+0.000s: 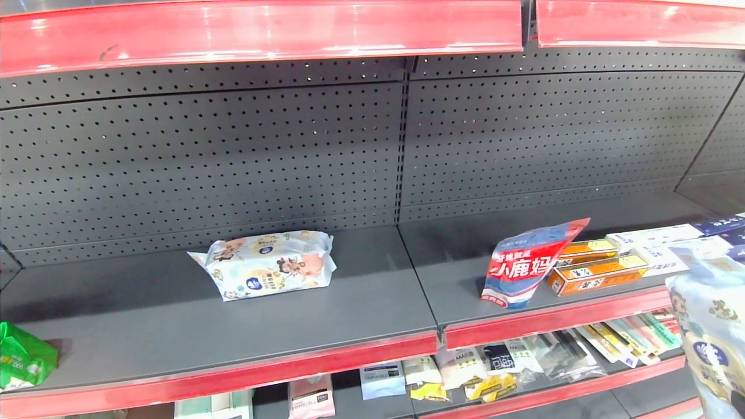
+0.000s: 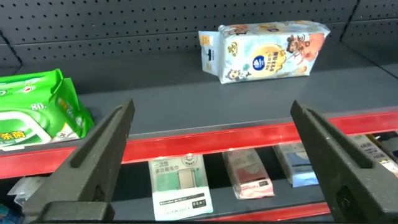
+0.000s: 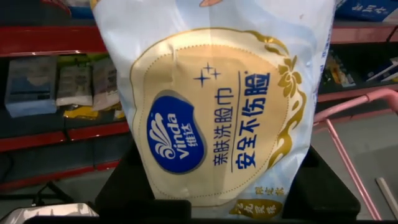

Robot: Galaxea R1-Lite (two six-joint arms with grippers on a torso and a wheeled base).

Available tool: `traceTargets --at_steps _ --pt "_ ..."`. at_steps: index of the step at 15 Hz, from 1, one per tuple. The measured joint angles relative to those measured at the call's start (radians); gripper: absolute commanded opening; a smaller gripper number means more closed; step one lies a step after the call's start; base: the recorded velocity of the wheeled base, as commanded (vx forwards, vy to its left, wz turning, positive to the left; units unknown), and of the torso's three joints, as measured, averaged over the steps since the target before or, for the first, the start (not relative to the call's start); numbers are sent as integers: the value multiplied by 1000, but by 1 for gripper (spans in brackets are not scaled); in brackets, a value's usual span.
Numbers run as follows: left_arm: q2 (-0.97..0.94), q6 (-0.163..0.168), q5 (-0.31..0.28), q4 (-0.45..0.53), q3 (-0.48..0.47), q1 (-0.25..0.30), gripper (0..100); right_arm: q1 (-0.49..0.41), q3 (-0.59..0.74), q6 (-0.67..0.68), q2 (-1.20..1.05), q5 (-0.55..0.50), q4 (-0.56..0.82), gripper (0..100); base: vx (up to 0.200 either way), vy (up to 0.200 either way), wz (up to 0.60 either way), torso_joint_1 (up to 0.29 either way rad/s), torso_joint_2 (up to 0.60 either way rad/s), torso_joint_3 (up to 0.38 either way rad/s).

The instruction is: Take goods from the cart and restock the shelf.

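- Left gripper (image 2: 211, 109) stood wide open before the shelf (image 1: 233, 326)
- Right gripper (image 3: 227, 193) held a tissue pack (image 3: 211, 93) (a second pack (image 1: 269, 263) lay on the shelf)

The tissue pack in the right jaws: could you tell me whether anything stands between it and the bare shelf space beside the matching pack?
Yes: a red pouch and orange boxes sit on the shelf between the held pack and the matching pack.

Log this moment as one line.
right hand: holding tissue pack, not yet shelved | left hand: open, empty | shelf: matching pack lying mid-left
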Motion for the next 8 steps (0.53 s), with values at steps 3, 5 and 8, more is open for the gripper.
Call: traceTargets --at_steps 3,5,8 --pt "0 0 0 0 -1 0 100 -6 1 -3 -27 0 44 0 0 0 200 1 2 1" --pt "0 0 0 0 0 0 100 -8 1 -3 -49 0 73 0 0 0 600 2 0 -2" --pt "0 0 0 0 0 1 100 -9 6 -5 -90 0 108 0 0 0 0 0 0 0"
